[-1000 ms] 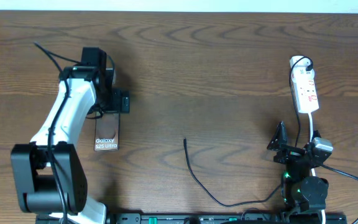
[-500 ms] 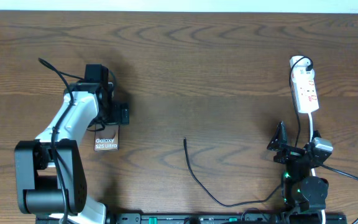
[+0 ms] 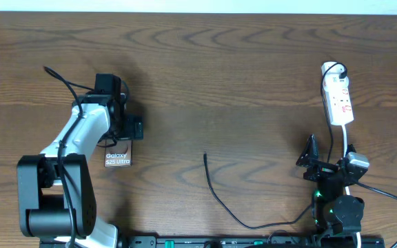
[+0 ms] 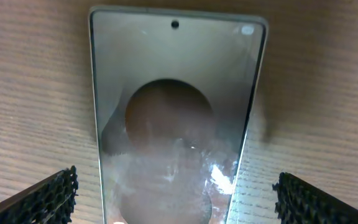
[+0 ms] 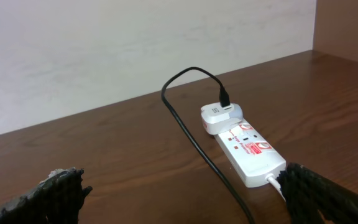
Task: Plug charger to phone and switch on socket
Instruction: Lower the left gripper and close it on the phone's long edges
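Over the Galaxy phone (image 4: 173,112), I'm holding left end effector (image 4: 179,199) spread wide; right end effector (image 5: 191,193) is spread too.

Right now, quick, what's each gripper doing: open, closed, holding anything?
Left gripper: open, straddling the phone, not gripping it.
Right gripper: open, holding nothing.

The phone (image 3: 118,157) lies far left, the charger (image 3: 211,185) in the middle, the socket (image 3: 338,102) far right.
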Robot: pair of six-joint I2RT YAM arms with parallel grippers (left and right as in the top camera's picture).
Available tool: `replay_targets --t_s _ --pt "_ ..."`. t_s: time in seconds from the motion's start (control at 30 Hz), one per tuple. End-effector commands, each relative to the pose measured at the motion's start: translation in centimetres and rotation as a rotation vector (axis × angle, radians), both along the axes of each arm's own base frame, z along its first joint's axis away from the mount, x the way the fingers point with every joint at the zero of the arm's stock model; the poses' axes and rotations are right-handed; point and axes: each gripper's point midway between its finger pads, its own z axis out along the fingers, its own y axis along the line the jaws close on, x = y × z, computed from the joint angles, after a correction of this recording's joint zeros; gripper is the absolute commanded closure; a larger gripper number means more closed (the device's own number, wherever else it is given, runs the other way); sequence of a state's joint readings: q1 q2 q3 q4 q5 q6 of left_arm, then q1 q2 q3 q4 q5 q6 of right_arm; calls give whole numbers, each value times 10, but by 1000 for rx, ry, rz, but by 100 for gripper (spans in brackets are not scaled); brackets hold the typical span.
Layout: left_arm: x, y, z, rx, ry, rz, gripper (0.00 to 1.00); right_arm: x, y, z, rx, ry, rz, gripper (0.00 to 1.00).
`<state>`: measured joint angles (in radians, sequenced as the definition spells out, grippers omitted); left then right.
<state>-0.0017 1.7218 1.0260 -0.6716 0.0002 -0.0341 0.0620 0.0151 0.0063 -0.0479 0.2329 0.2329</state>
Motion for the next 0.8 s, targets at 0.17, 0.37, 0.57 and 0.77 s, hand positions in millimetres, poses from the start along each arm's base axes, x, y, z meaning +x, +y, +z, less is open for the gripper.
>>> replay_targets --t_s 0.17,0.37,0.57,0.77 --pt "-16 3 -14 11 34 21 0 0 -2 -1 -10 3 -9 1" --pt "-22 3 -18 12 48 8 0 0 -2 -1 -10 3 -9 1" --pt "-23 3 -19 14 53 -11 0 0 -2 -1 -10 3 -9 1" --pt "-26 3 -21 16 61 -33 0 0 -2 -1 -10 3 -9 1"
